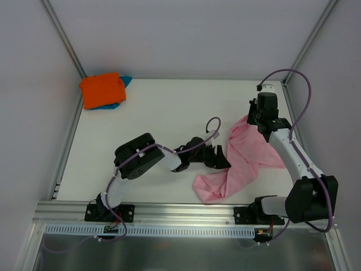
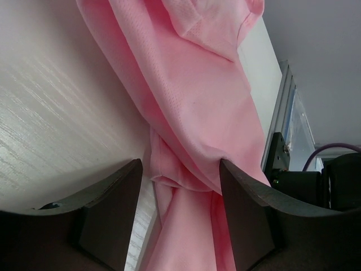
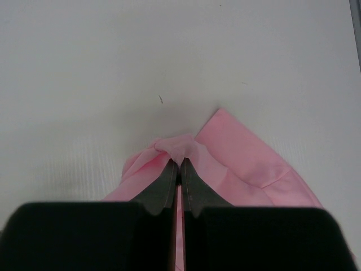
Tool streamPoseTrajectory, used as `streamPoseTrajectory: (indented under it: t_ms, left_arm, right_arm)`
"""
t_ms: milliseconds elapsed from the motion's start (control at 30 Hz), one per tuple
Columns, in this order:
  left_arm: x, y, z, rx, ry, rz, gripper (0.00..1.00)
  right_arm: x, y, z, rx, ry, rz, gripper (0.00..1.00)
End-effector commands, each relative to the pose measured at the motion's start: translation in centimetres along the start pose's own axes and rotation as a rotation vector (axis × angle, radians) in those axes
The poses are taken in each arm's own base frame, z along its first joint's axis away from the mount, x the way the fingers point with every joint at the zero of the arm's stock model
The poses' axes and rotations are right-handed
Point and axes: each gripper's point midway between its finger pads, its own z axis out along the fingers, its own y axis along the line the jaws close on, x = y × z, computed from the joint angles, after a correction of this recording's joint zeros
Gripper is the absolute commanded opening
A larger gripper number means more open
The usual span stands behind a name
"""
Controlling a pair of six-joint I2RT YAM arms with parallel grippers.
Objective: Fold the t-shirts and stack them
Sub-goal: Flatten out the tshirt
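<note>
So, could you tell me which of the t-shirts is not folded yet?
The pink t-shirt, crumpled loose; the orange t-shirt and blue t-shirt lie stacked far left.

The left gripper (image 2: 180, 169) stands open, its two dark fingers (image 2: 110, 206) wide apart at the bottom of the view. Between them runs the pink t-shirt (image 2: 192, 96), a long bunched band of cloth stretching from the top of the view down past the fingertips. The cloth is twisted and creased where it passes between the fingers, and a hemmed edge shows near the top. The white table (image 2: 51, 113) lies bare to the left. Past the cloth on the right are a metal rail (image 2: 285, 107), a black mount (image 2: 299, 180) and a purple cable (image 2: 333, 148).
</note>
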Motion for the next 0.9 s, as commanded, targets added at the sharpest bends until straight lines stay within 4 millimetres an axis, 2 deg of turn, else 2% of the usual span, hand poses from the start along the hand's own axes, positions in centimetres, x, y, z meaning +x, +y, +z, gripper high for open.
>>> streamPoseTrajectory:
  t_ms: [0,133,400,567,867]
  left_arm:
    - [0.1,-0.8,0.5,0.002,0.024,0.030,0.57]
    - [0.2,0.1,-0.7,-0.080,0.027,0.099,0.57]
    - [2.1,3.2,-3.1,-0.193,0.055,0.123,0.57]
    - [3.1,4.0,-2.7,-0.190,0.071,0.091,0.56]
    - [2.8,4.5,-1.2,-0.205,0.086,0.097,0.56]
  right_arm:
    - [-1.6,-0.5,-1.1,0.003,-0.059,0.027,0.00]
    - [-1.5,-0.4,-1.0,-0.001,-0.057,0.028,0.00]
    - [-1.3,-0.4,-0.8,-0.002,-0.050,0.029,0.00]
    - [-1.3,-0.4,-0.9,-0.005,-0.050,0.029,0.00]
    - [-1.5,-0.4,-1.1,-0.004,-0.054,0.028,0.01]
